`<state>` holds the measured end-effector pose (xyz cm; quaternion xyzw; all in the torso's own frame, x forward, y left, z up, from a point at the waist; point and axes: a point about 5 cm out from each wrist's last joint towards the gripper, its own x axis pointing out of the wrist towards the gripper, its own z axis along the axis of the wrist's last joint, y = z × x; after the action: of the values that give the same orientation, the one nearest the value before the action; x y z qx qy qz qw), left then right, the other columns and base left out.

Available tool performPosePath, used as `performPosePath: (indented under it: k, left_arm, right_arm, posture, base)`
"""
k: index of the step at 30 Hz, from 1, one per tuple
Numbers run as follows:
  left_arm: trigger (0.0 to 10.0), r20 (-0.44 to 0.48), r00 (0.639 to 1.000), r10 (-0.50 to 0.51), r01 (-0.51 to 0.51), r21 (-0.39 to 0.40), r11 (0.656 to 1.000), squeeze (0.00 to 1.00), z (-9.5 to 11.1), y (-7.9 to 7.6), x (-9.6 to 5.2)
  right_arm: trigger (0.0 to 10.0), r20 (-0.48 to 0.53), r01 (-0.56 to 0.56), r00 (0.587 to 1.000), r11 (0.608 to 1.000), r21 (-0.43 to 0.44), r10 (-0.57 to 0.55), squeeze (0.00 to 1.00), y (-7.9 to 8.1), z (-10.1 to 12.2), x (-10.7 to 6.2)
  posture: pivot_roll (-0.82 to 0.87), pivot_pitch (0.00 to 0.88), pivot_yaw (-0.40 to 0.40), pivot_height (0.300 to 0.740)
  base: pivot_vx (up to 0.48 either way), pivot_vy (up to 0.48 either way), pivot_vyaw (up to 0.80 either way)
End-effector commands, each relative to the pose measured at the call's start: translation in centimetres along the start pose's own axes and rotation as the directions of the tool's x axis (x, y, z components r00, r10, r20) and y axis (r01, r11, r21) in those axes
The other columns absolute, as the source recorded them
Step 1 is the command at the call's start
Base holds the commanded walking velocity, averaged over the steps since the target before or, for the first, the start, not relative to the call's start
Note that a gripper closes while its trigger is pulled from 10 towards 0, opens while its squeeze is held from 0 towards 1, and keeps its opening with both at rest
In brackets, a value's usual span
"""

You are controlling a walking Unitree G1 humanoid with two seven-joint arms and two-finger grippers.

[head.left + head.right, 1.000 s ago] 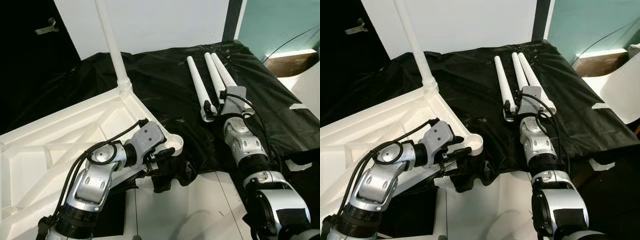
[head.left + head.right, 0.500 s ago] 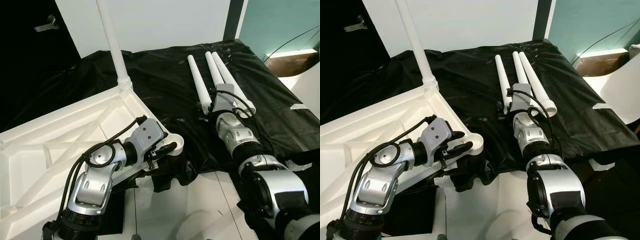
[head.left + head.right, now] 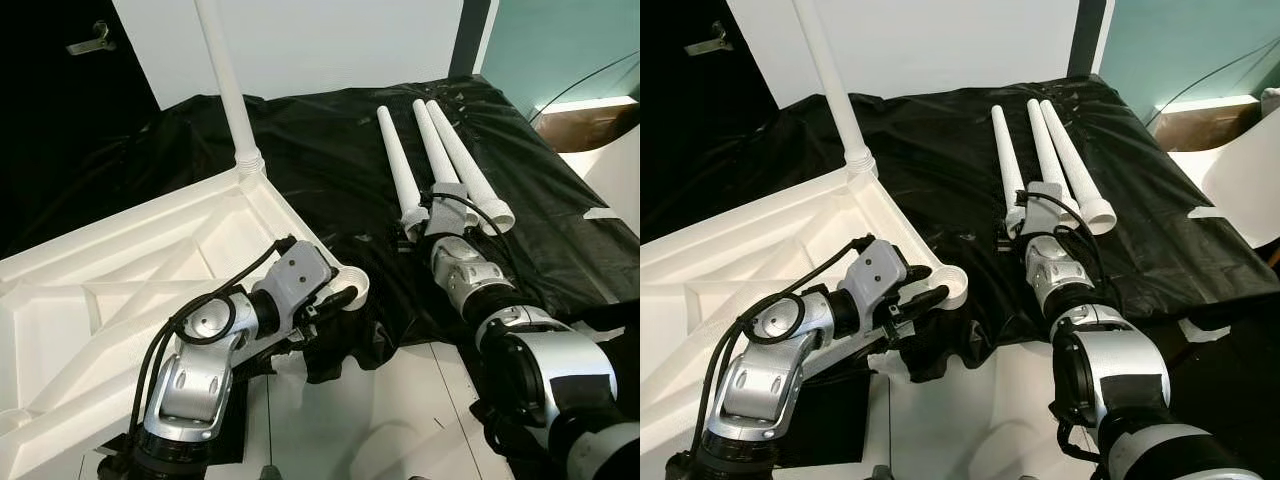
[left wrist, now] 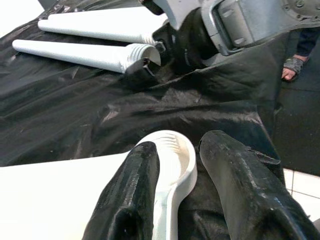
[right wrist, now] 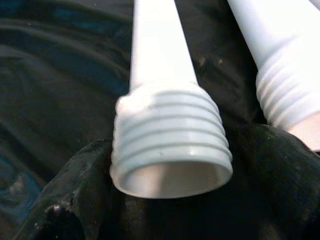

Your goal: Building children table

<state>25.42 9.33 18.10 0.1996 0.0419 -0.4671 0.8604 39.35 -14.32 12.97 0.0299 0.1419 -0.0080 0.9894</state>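
Black plastic sheeting [image 3: 330,170], wrinkled and glossy, covers the bench; white floor tiles [image 3: 380,420] lie nearest me. On my left, the overturned white tabletop [image 3: 120,290], ribbed underneath, has one leg [image 3: 225,80] standing upright in its far corner socket. My left gripper [image 4: 185,170] is spread astride the near corner socket [image 4: 175,152]. My right gripper [image 5: 170,200] is spread around the threaded end of the leftmost of three loose white tapered legs [image 3: 440,150] lying side by side beyond.
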Motion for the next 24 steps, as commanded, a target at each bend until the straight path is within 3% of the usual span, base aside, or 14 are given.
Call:
performPosePath:
  k: [1,9,10,11,20,24]
  left_arm:
    - [10.0,-0.02,0.954,0.3,-0.3,0.0,0.954,0.0,-0.3,1.6,-0.5]
    - [10.0,-0.025,0.948,0.317,-0.317,0.013,0.948,0.0,-0.4,2.0,-0.6]
    - [10.0,-0.026,0.948,0.318,-0.318,0.014,0.948,0.0,-0.4,2.1,-0.6]
    - [10.0,-0.026,0.947,0.32,-0.32,0.014,0.947,0.0,-0.4,2.0,-0.6]
    - [10.0,-0.023,0.945,0.327,-0.327,0.01,0.945,0.0,-0.4,2.1,-0.4]
    - [10.0,-0.019,0.944,0.33,-0.33,0.009,0.944,0.0,-0.3,2.1,-0.4]
  right_arm:
    - [10.0,-0.003,-0.004,1.0,1.0,0.023,0.004,0.0,0.5,0.2,0.1]
    - [10.0,0.018,-0.006,1.0,1.0,0.008,0.006,0.0,0.9,1.2,0.2]
    - [9.6,0.018,-0.005,1.0,1.0,0.01,0.005,0.0,0.9,1.3,0.3]
    - [10.0,0.024,-0.006,1.0,1.0,0.015,0.005,0.0,1.1,1.5,0.3]
    - [10.0,0.045,0.004,0.999,1.0,-0.003,-0.004,0.0,1.3,2.1,0.3]
    - [10.0,0.133,0.024,0.991,0.997,-0.067,-0.015,0.0,1.4,3.4,0.3]
  posture:
    - [0.11,0.053,0.028,0.74]
    - [0.1,0.054,0.025,0.74]
    - [0.1,0.053,0.024,0.74]
    - [0.1,0.052,0.023,0.74]
    - [0.1,0.048,0.021,0.74]
    - [0.1,0.05,0.016,0.74]
  base:
    - [0.0,0.0,0.0]
    - [0.0,0.0,0.0]
    - [0.0,0.0,0.0]
    - [0.0,0.0,0.0]
    - [0.0,0.0,0.0]
    - [0.0,0.0,0.0]
